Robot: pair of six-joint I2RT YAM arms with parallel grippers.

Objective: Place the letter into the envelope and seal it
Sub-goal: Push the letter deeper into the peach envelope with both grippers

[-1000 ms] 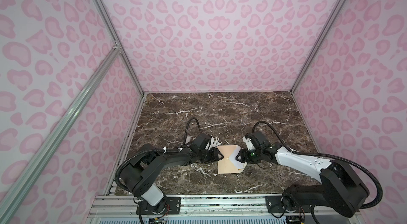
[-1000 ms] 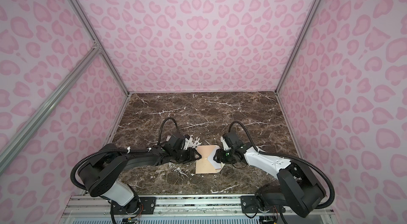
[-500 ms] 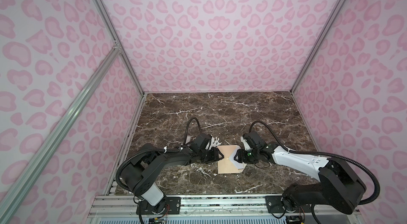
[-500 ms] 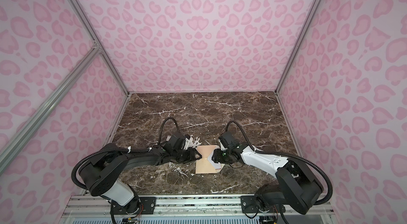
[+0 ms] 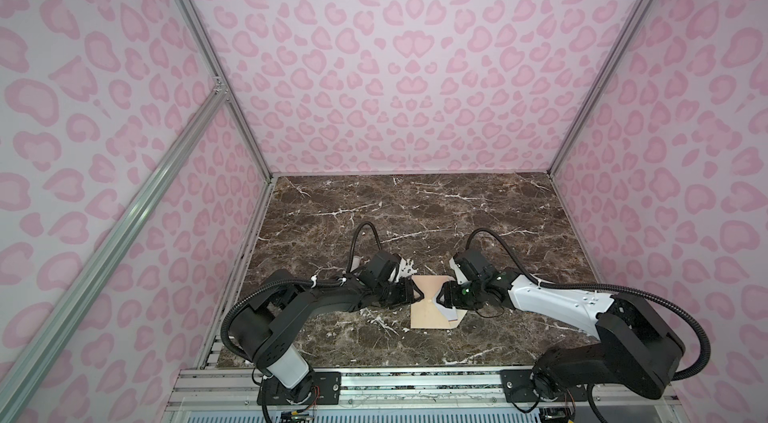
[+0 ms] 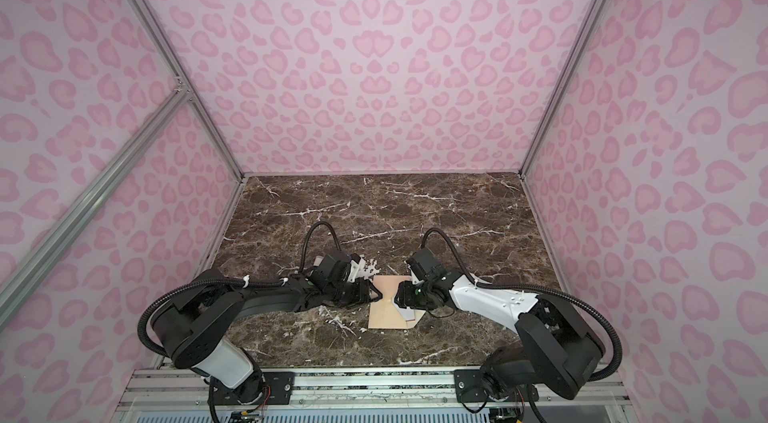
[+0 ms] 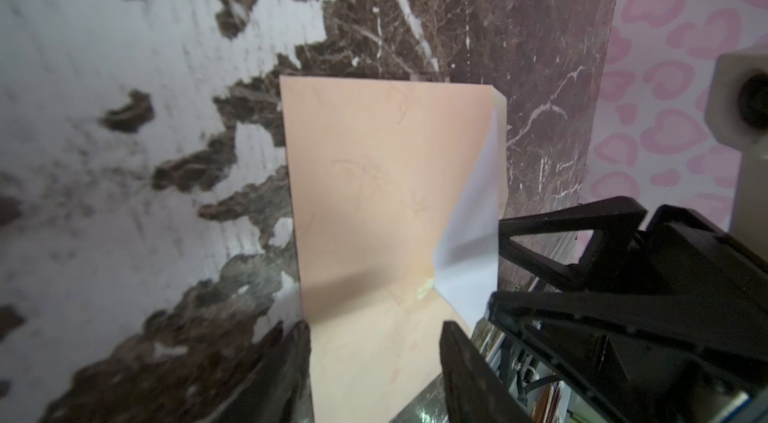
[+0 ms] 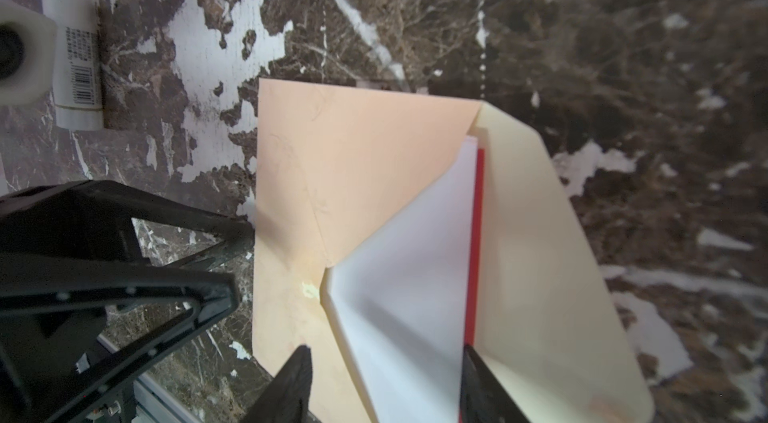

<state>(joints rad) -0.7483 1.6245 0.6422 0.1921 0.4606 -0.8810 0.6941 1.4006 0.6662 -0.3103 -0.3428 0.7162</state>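
My left gripper (image 5: 417, 297) and right gripper (image 5: 443, 299), jaws apart and gripping nothing, meet over the envelope (image 5: 427, 317) flat on the table (image 5: 415, 213). Only the right wrist view catches the red edge of the letter (image 8: 436, 234) tucked inside.

We find one printed label: a white cylindrical tube (image 8: 77, 51) lying on the brown marble-patterned tabletop (image 8: 582, 26), seen in the right wrist view, carries a black barcode near one end and several rows of fine black print beside it. The print is too small and blurred for us to read.
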